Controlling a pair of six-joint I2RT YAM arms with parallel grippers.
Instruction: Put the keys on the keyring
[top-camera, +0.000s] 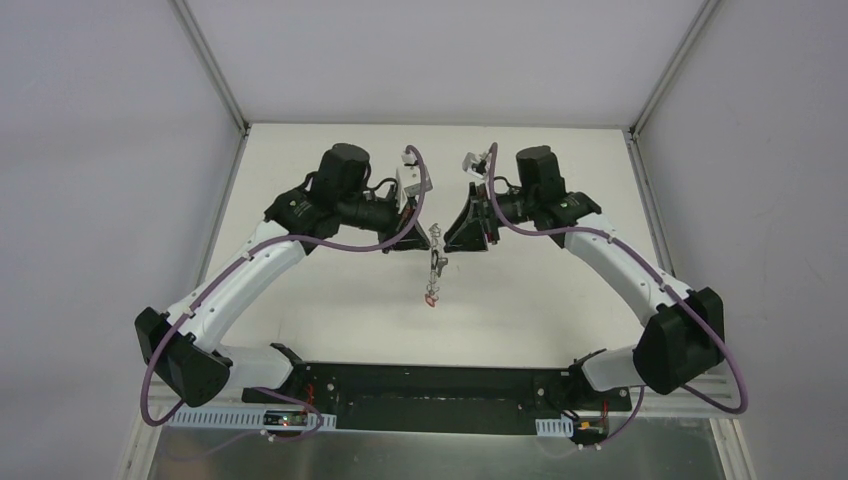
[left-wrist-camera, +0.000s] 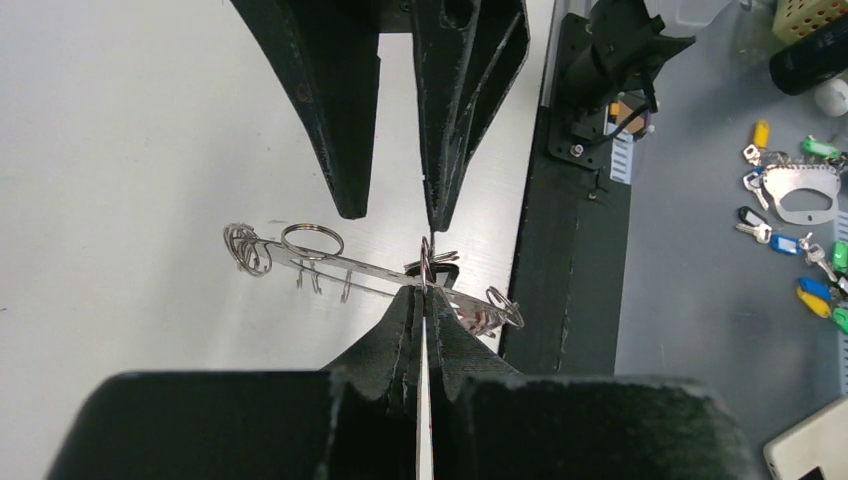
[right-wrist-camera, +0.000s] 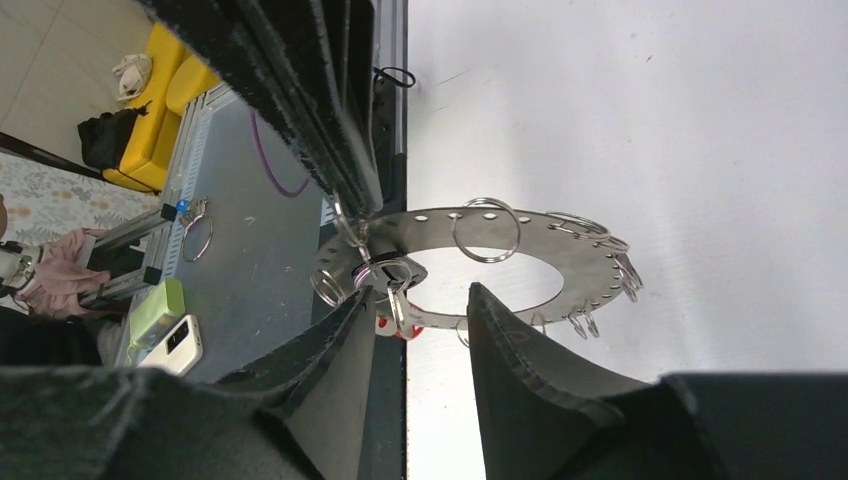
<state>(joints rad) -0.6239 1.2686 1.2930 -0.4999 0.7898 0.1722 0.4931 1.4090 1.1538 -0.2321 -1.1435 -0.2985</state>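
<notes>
Two arms, the left arm (top-camera: 250, 270) and the right arm (top-camera: 620, 265), lean in over the white bench (top-camera: 330, 320). Their tips meet around the keyring (top-camera: 434, 262), which hangs edge-on between them. It looks to be clear of the bench, though it is too thin from up here to be sure.

On to the left wrist view. The left gripper (left-wrist-camera: 425, 300) is pressed tight together, pinching the keyring by its rim. The flat plate runs off to the side with wire loops dangling beneath it. Facing it, the right gripper (left-wrist-camera: 393, 215) is spread wide, one fingertip poised right over a small loop on the keyring.

Now the right wrist view, with the keyring nearly face-on: a broad grey washer, holes round its edge, loops all along the rim. The right gripper's fingers (right-wrist-camera: 500, 340) stand apart on either side of the near rim, gripping nothing. The keys (right-wrist-camera: 397, 300) hang from small loops at the keyring's outer edge. The red-headed key (right-wrist-camera: 383, 326) peeks out just under the rim.
</notes>
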